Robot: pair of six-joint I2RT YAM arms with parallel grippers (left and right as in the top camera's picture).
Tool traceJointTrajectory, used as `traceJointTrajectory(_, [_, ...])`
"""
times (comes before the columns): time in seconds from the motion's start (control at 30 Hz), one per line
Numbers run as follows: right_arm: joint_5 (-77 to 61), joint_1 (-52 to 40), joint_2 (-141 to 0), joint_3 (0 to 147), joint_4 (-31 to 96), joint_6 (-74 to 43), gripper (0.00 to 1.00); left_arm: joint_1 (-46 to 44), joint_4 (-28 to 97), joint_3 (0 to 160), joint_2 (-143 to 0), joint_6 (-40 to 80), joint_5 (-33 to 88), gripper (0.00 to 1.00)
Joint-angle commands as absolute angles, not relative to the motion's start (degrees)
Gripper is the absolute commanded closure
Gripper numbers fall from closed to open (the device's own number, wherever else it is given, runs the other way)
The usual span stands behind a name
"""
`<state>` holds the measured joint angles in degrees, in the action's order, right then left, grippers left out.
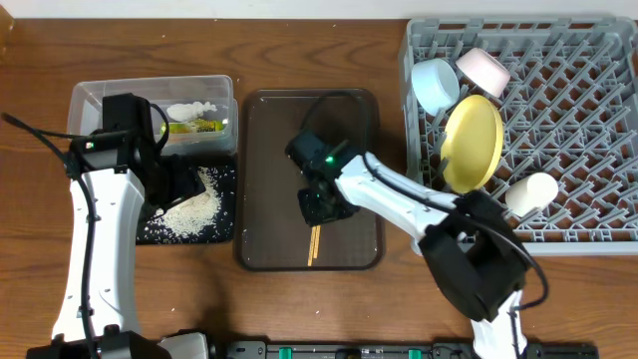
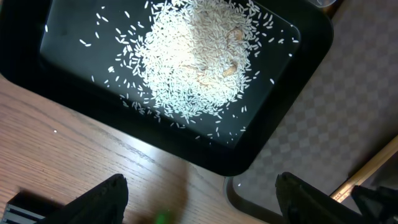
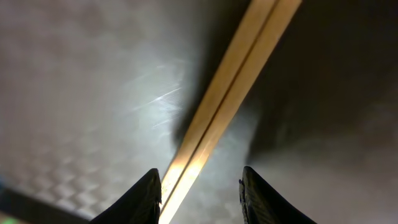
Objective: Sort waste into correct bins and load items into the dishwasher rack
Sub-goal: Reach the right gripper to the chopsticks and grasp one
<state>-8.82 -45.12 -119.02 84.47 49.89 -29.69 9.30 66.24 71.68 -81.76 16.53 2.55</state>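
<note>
The pair of wooden chopsticks (image 1: pixel 314 244) lies on the dark brown serving tray (image 1: pixel 264 130). My right gripper (image 1: pixel 324 204) is open, low over them. In the right wrist view the chopsticks (image 3: pixel 230 93) run between its fingers (image 3: pixel 200 174), close to the left one. My left gripper (image 1: pixel 177 181) is open and empty over the black tray (image 1: pixel 227 170), which holds the rice grains (image 1: pixel 194 209), also seen in the left wrist view (image 2: pixel 193 56). The clear tub (image 1: pixel 85 100) holds the white tissue (image 1: pixel 194 108) and the green-and-yellow wrapper (image 1: pixel 194 126). The grey rack (image 1: pixel 578 120) holds the yellow plate (image 1: pixel 474 145), blue bowl (image 1: pixel 435 85), pink bowl (image 1: pixel 483 70) and cup (image 1: pixel 531 191).
In the left wrist view my open fingers (image 2: pixel 202 186) hang over bare wood next to the black tray's corner (image 2: pixel 249 162) and the brown tray's rim (image 2: pixel 242 202). The chopsticks' end (image 2: pixel 367 174) shows at the right. The rack stands close to the brown tray's right side.
</note>
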Motion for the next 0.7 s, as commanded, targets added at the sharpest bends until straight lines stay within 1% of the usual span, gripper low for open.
traceJointTrajectory(0.0, [-5.8,-45.9,-120.4,84.3,49.9,-32.8,0.61,9.3,66.6,71.5,-81.4,16.6,1.5,0.21])
traceJointTrajectory(0.3, [-4.4,-45.9,-121.5,84.3,50.2,-33.8,0.62,9.3,66.6,71.5,-81.4,16.6,1.5,0.21])
traceJointTrajectory(0.4, [-4.3,-45.8,-121.5,84.3,50.6,-33.9,0.65,9.3,66.6,71.5,-81.4,16.6,1.5,0.21])
traceJointTrajectory(0.67, [-2.9,-44.5,-116.9,84.4,50.4,-33.2,0.62,9.3,66.6,71.5,-81.4,16.6,1.5,0.21])
